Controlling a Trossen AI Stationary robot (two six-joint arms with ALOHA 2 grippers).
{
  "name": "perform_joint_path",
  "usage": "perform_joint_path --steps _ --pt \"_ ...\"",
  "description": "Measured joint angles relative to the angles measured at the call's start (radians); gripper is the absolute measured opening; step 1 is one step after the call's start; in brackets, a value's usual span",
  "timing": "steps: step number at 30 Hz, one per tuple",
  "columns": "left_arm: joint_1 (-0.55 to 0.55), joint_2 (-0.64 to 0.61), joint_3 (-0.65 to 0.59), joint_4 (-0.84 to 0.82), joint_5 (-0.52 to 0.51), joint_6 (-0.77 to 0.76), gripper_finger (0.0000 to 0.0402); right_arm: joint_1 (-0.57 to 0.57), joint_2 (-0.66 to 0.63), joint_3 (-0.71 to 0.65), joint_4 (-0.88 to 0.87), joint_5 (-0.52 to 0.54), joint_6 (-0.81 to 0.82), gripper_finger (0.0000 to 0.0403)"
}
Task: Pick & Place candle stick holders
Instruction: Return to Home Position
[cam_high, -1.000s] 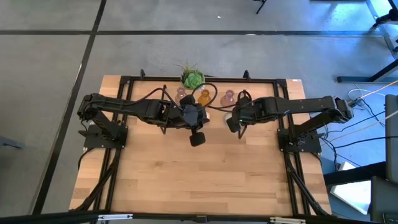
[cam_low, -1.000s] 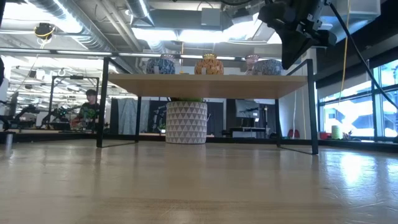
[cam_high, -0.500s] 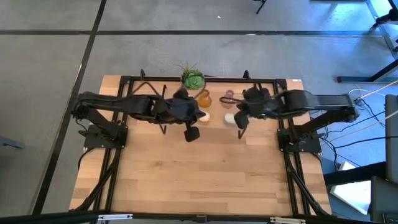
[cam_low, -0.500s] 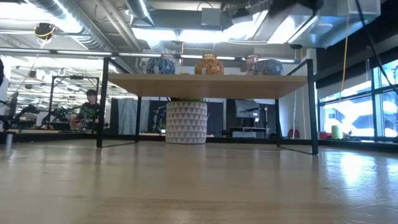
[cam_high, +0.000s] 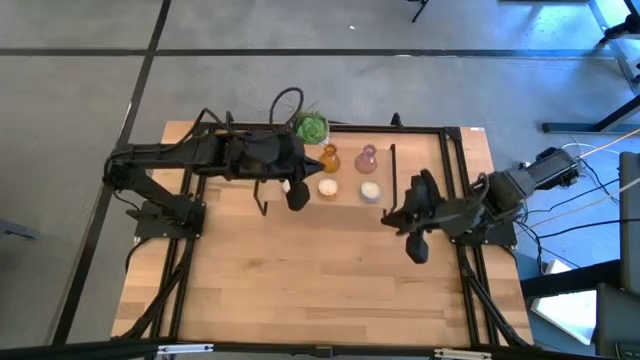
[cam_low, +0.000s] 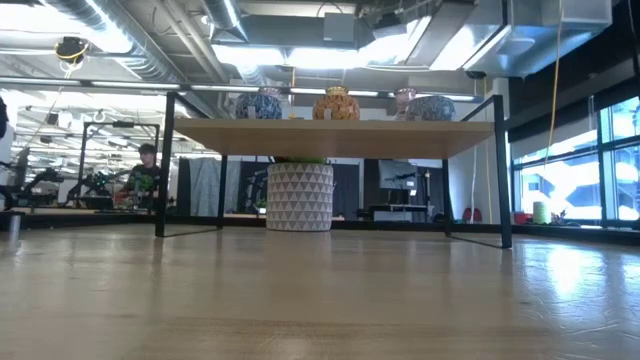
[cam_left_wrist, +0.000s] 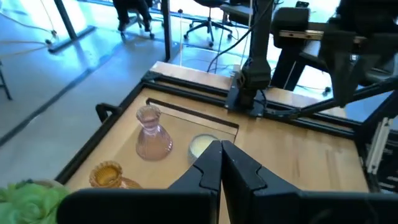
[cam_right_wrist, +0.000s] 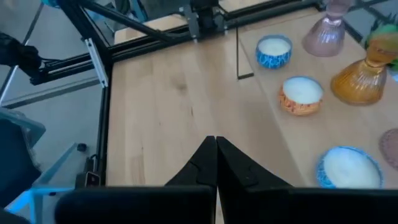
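My right pincer (cam_high: 418, 246) hung clenched and empty over the table, well apart from the holders. My left pincer (cam_high: 297, 196), clenched on nothing too, hovered just beside a cream candle stick holder (cam_high: 327, 187) on the shelf (cam_low: 330, 138). Behind stood the amber glass holder (cam_high: 329, 157) and a pink glass holder (cam_high: 367, 157). I judged a careless swing homeward could clip that row and topple the narrow-necked glass.

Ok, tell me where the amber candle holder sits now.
In the high view the amber candle holder stands on the shelf at the far side of the table, beside the green plant, with a pinkish-purple holder on its right.
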Motion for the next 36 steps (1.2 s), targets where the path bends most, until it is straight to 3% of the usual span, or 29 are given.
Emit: perform_joint_path --steps 5,11,18,25,30,33,36 --pt "0.054 0.012 0.000 0.057 0.040 -0.047 0.0002 0.073 -0.018 -0.032 -0.029 0.064 0.032 0.0000" --pt "0.108 0.055 0.000 0.288 0.043 -0.117 0.0002 0.134 -0.195 -0.202 0.041 0.094 0.045 0.0000" --pt "0.130 0.131 0.000 0.453 0.051 -0.258 0.0002 0.151 -0.495 -0.526 0.313 -0.037 -0.024 0.0000" --pt "0.108 0.207 0.000 0.547 -0.044 -0.364 0.0002 0.151 -0.823 -0.854 0.559 -0.125 -0.063 0.0000" --pt "0.089 0.241 0.000 0.614 -0.119 -0.402 0.0002 0.151 -1.066 -0.984 0.541 -0.127 -0.102 0.0000" --pt "0.083 0.246 0.000 0.632 -0.159 -0.421 0.0002 0.150 -1.190 -1.000 0.437 -0.121 -0.160 0.0000" --pt "0.082 0.246 0.000 0.636 -0.189 -0.436 0.0002 0.148 -1.222 -0.985 0.302 -0.063 -0.192 0.0000"
